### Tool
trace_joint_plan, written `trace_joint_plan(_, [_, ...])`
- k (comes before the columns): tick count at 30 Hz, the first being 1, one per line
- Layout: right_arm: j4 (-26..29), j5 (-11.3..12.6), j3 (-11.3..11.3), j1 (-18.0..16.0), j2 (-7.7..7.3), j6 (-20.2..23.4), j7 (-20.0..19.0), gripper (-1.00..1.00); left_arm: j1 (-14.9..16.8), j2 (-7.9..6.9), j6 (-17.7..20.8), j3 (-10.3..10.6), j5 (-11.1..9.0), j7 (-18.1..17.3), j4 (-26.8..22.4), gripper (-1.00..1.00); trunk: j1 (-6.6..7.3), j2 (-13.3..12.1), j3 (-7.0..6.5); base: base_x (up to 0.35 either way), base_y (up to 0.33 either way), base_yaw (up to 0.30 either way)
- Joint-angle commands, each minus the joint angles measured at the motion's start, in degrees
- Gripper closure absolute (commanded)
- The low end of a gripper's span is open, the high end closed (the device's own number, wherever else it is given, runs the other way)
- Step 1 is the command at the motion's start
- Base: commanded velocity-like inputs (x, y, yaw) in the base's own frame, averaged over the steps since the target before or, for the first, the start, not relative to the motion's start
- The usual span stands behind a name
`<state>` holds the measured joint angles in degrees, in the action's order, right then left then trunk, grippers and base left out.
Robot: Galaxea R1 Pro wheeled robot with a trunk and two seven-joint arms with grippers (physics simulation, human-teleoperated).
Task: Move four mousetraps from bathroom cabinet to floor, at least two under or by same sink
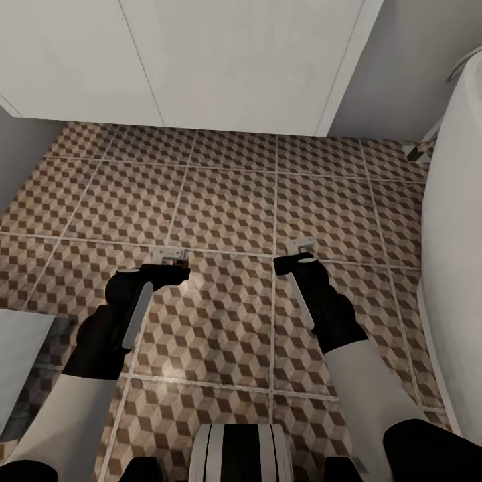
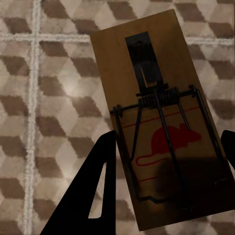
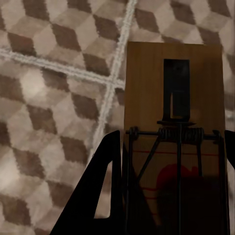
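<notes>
Above the brown-and-beige cube-patterned bathroom floor tiles (image 1: 227, 207), the left gripper (image 2: 166, 161) pinches one flat brown wooden mousetrap (image 2: 161, 122) and the right gripper (image 3: 169, 161) apparently clamps another (image 3: 174, 127).

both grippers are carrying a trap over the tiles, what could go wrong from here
1. The left gripper holds its brown wooden mousetrap tilted between the fingers, so it may twist or slip out before it is set down.
2. Both traps hang above the cube-patterned tile floor; released from that height, they might bounce or flip.
3. The right gripper's wooden mousetrap is close to the white bathtub, not a sink, so dropping here may miss the sink condition.
</notes>
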<state>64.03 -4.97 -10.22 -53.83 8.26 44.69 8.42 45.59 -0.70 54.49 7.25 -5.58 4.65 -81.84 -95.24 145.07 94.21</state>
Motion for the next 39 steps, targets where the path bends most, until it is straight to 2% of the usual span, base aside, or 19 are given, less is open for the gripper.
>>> trace_joint_plan(1, [0.0, -0.4, -0.1, -0.2, 0.0, 0.4, -0.1, 1.0, 0.0, -0.23, 0.6, 0.2, -0.5, 0.5, -1.0, 1.0, 0.01, 0.0, 0.03, 0.0, 0.0, 0.0])
trace_joint_plan(5, [0.1, -0.4, -0.1, -0.6, 0.0, 1.5, -0.1, 1.0, 0.0, -0.68, 1.4, 0.1, -0.6, 0.5, -2.9, 1.0, 0.01, 0.0, 0.03, 0.0, 0.0, 0.0])
trace_joint_plan(19, [0.1, -0.4, -0.1, -2.7, 0.0, 2.6, -0.1, 1.0, 0.0, -0.83, 1.6, -0.2, -0.4, 0.6, -3.4, 1.0, 0.01, 0.0, 0.03, 0.0, 0.0, 0.0])
trace_joint_plan(24, [0.1, -0.4, -0.1, -4.2, 0.0, 2.7, -0.1, 1.0, 0.4, -0.97, 1.5, -0.3, -0.4, 0.7, -1.8, 1.0, 0.01, 0.0, 0.03, 0.0, 0.0, 0.0])
trace_joint_plan(27, [0.0, -0.3, -0.1, -5.7, 0.0, 2.7, -0.1, 1.0, 1.6, -0.97, 1.5, -0.3, -0.4, 0.8, 1.3, 1.0, 0.01, 0.0, 0.03, 0.0, 0.0, 0.0])
trace_joint_plan(29, [-0.1, -0.3, -0.1, -6.4, 0.0, 2.7, -0.1, 1.0, 3.7, -0.94, 1.5, -0.4, -0.4, 0.9, 4.2, 1.0, 0.01, 0.0, 0.03, 0.0, 0.0, 0.0])
trace_joint_plan(35, [-0.5, -0.3, -0.1, -9.4, 0.0, 2.7, -0.2, 1.0, 16.0, -0.79, 1.5, -0.5, -0.5, 1.0, 21.1, 1.0, 0.01, 0.0, 0.03, 0.0, 0.0, 0.0])
trace_joint_plan(39, [-1.6, -0.3, -0.2, -11.0, 0.0, 2.7, -0.3, 1.0, 22.2, -0.6, 1.5, -0.6, -0.5, 1.0, 26.7, 1.0, 0.01, 0.0, 0.03, 0.0, 0.0, 0.0])
